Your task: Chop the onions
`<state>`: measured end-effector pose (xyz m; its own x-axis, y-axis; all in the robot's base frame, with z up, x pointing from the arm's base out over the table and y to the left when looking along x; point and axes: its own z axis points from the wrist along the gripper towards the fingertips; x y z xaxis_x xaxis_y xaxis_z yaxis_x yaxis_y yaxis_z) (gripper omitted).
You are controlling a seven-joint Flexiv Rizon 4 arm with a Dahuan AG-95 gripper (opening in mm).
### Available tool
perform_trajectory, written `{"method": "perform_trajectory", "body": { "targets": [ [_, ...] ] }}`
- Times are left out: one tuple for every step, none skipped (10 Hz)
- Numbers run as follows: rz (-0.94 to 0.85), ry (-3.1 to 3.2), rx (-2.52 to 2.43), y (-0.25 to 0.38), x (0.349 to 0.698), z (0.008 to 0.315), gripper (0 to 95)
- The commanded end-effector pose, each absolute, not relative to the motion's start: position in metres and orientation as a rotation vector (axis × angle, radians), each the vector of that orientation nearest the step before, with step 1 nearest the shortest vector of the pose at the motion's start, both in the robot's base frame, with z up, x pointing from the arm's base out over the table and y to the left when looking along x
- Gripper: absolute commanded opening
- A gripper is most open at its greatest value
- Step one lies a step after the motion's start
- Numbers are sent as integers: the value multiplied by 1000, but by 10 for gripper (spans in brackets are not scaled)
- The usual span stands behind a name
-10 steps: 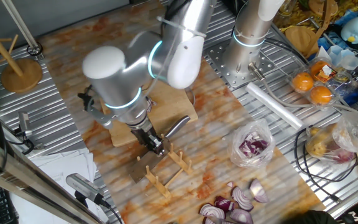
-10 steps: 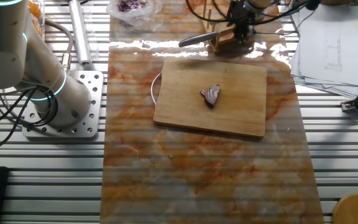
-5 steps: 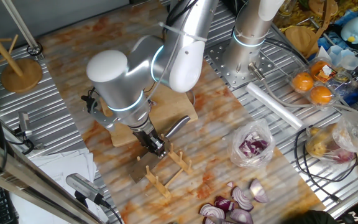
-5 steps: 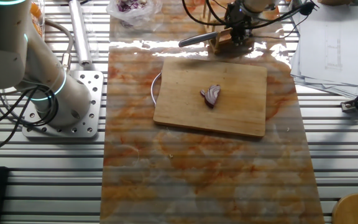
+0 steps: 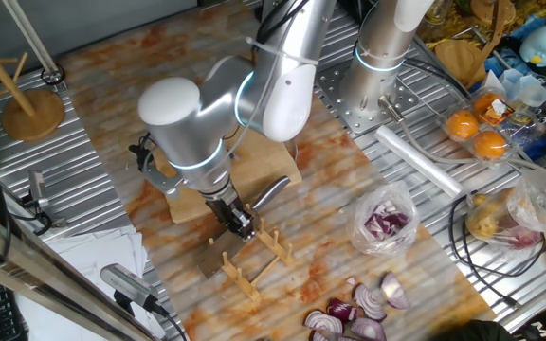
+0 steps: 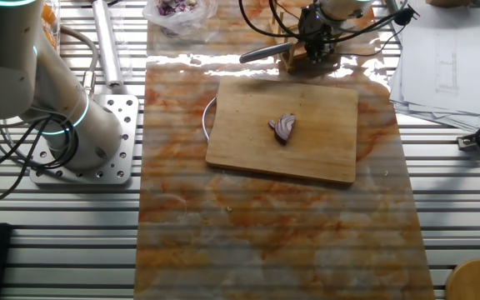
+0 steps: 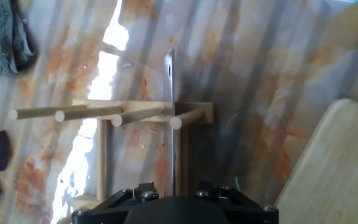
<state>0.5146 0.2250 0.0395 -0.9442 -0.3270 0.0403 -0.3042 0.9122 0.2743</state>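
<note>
Close under the hand camera, the gripper (image 5: 238, 224) stood low over the wooden rack (image 7: 104, 114), with the knife (image 7: 171, 118) running edge-on out from beneath it, between the pegs. Its fingers were hidden by the dark body of the hand. Whether they were pinching the knife or merely set either side of it could not be told. The grey handle (image 5: 271, 192) stuck out sideways from the gripper, toward the board.

Just beyond the rack lay the cutting board (image 6: 307, 150), and on it, a little off its middle toward the rack side, the onions (image 6: 283, 127): one small purple-and-white piece, lying alone and well apart from the knife. Its long axis seemed to slant across the board, from near the centre up toward the rack-side edge. Which end was the narrower was too small to make out. From the side with the arm in front, the piece was hidden.

Judged from this, the step in hand was fetching the knife, with no cutting done. Several things could have gone wrong:
- The blade sat between pegs, so a lift that was not straight might have caught one and dragged the light rack along.
- A loose or off-centre hold might have let the blade twist.
- The piece was small and unheld, so it might have skidded or rolled under the first cut.

Farther off lay a clear bag of onion pieces (image 5: 385, 225) and loose wedges (image 5: 363, 308).
</note>
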Motion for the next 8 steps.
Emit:
{"method": "perform_trajectory", "body": {
  "targets": [
    [-411, -2989, 495, 226, 515, 40, 380],
    [-412, -2990, 489, 226, 515, 40, 380],
    [-412, -2991, 488, 227, 514, 40, 190],
    [-412, -2991, 486, 227, 514, 40, 190],
    [-410, -2990, 486, 227, 514, 40, 190],
    [-410, -2990, 488, 228, 514, 40, 190],
    [-409, -2992, 489, 228, 514, 40, 190],
    [-409, -2993, 495, 228, 514, 40, 0]
  ]
}}
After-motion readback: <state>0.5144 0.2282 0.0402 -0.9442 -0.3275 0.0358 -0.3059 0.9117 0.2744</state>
